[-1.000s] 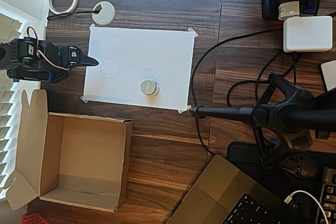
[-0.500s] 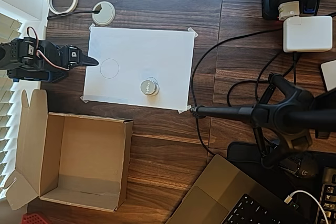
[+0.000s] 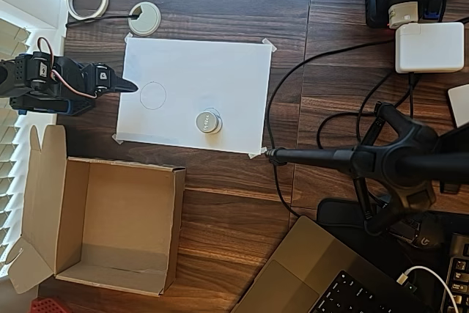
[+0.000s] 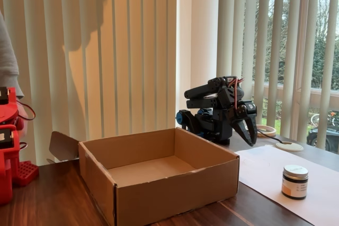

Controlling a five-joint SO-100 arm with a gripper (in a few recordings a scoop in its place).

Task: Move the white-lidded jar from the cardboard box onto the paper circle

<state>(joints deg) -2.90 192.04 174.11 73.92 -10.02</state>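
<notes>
The white-lidded jar [image 3: 208,121] is standing upright on the white paper sheet [image 3: 220,71], down and to the right of the paper circle [image 3: 153,95] in the overhead view, apart from its outline. In the fixed view the jar [image 4: 295,181] is sitting on the sheet to the right of the cardboard box [image 4: 159,175]. The box [image 3: 110,225] is lying open on the dark wooden desk [image 3: 234,210], nothing inside it. The end effector [image 3: 126,86] is hovering at the sheet's left edge, tips pointing toward the circle, fingers drawn together and holding nothing; in the fixed view it [image 4: 250,133] is pointing downward behind the box.
</notes>
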